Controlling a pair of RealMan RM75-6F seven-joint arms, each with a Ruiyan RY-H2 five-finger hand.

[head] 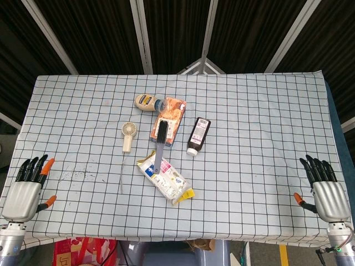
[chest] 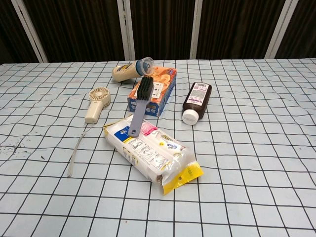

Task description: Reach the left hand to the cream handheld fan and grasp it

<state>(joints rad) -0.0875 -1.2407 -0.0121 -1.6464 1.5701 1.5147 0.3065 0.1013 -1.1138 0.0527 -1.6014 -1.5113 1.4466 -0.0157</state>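
The cream handheld fan (head: pixel 128 134) lies flat on the checked cloth left of centre, round head away from me and handle toward me; the chest view shows the fan (chest: pixel 97 103) with a thin strap trailing toward the front. My left hand (head: pixel 26 188) rests at the table's near-left corner, far from the fan, fingers spread and holding nothing. Over at the near-right corner my right hand (head: pixel 324 188) is likewise open with fingers extended. Neither hand appears in the chest view.
Right of the fan lie a cream bottle (head: pixel 148 102), an orange-and-blue box (head: pixel 169 119) with a grey brush (head: pixel 161 143) leaning across it, a white wipes pack (head: pixel 166 177) and a dark brown bottle (head: pixel 198 135).
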